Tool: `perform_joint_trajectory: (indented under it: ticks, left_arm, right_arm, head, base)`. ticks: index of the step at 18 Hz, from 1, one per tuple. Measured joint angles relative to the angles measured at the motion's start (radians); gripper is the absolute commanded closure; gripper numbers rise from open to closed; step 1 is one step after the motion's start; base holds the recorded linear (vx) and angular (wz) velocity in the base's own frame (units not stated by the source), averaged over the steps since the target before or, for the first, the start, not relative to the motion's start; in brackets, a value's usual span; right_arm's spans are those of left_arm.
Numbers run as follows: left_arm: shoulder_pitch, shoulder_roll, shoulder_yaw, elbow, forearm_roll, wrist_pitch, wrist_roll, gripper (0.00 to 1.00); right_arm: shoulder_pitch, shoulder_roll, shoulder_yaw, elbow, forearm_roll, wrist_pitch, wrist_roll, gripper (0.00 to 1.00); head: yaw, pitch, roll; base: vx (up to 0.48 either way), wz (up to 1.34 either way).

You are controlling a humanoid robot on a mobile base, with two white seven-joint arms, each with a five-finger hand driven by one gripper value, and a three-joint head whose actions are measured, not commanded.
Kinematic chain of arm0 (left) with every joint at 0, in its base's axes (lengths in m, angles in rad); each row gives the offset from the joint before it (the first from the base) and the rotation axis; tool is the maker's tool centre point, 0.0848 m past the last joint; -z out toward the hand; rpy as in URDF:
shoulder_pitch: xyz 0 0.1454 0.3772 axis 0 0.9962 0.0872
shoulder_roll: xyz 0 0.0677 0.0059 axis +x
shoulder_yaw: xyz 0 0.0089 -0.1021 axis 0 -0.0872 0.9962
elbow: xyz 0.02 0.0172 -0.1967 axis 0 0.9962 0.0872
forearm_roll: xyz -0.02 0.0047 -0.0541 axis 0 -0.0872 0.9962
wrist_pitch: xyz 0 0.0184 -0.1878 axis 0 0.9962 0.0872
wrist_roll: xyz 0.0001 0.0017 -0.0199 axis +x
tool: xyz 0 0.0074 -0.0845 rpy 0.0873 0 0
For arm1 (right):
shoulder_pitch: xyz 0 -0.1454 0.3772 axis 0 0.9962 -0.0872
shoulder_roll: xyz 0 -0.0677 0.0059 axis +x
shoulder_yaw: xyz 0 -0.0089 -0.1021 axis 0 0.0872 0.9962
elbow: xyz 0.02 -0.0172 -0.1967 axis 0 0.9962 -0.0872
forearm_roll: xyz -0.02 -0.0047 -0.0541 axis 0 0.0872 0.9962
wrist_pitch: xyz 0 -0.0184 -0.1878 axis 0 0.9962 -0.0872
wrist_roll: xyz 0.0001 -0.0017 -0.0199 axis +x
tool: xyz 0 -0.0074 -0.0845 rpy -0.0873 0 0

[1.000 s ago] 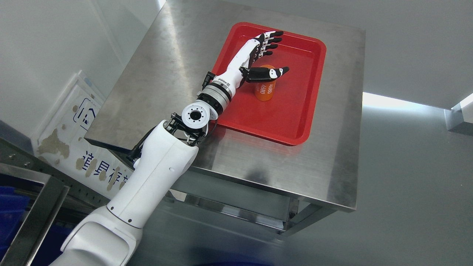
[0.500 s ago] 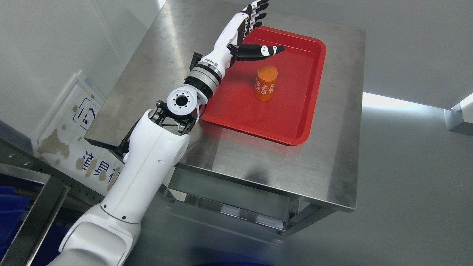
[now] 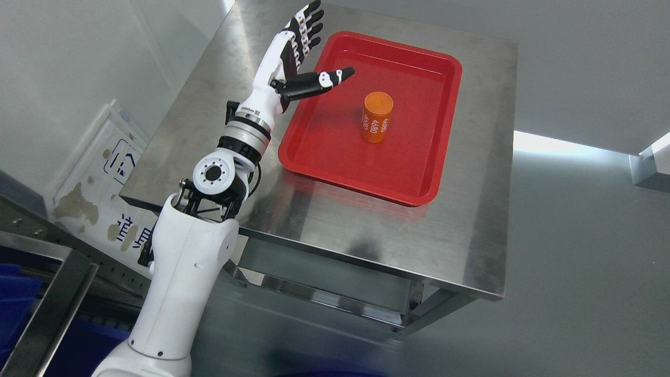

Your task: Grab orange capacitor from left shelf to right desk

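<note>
The orange capacitor point(image 3: 377, 117), a cylinder with white print, stands upright in the red tray point(image 3: 413, 173) on the steel desk point(image 3: 366, 230). My left hand point(image 3: 314, 52) is raised over the desk's left part, beside the tray's left edge and well left of the capacitor. Its fingers are spread and hold nothing, with the thumb pointing toward the tray. The right arm is not visible.
A white sign with blue characters point(image 3: 112, 173) leans at the left below the desk. A metal shelf frame point(image 3: 52, 298) with blue bins point(image 3: 15, 298) sits at the lower left. Grey floor lies to the right of the desk.
My left hand has pulled back up and to the left, off the tray. The capacitor stays standing in the tray.
</note>
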Motion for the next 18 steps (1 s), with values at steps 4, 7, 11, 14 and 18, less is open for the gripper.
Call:
perform_joint_trajectory:
  ticks: [4, 7, 11, 14, 18]
  left_arm:
    - [0.109, 0.0, 0.045, -0.031, 0.001, -0.066, -0.011, 0.0]
    - [0.163, 0.0, 0.068, -0.046, 0.001, -0.135, 0.002, 0.0]
    - [0.203, 0.0, 0.085, -0.062, 0.002, -0.156, 0.025, 0.0]
    - [0.22, 0.0, 0.093, -0.071, 0.002, -0.15, 0.028, 0.0]
    - [0.233, 0.0, 0.099, -0.082, 0.002, -0.142, 0.028, 0.0]
  right_arm:
    - [0.0, 0.0, 0.0, 0.0, 0.0, 0.0, 0.0, 0.0]
    - [0.0, 0.0, 0.0, 0.0, 0.0, 0.0, 0.0, 0.0]
    - [0.0, 0.0, 0.0, 0.0, 0.0, 0.0, 0.0, 0.0]
    - [0.0, 0.0, 0.0, 0.0, 0.0, 0.0, 0.0, 0.0]
    - [0.0, 0.0, 0.0, 0.0, 0.0, 0.0, 0.0, 0.0]
  head:
    - [0.0, 0.0, 0.0]
    - [0.0, 0.0, 0.0]
    - [0.0, 0.0, 0.0]
    - [0.0, 0.0, 0.0]
    - [0.0, 0.0, 0.0]
  base:
    - [0.0, 0.0]
    - [0.0, 0.0]
    - [0.0, 0.0]
    - [0.0, 0.0]
    - [0.0, 0.0]
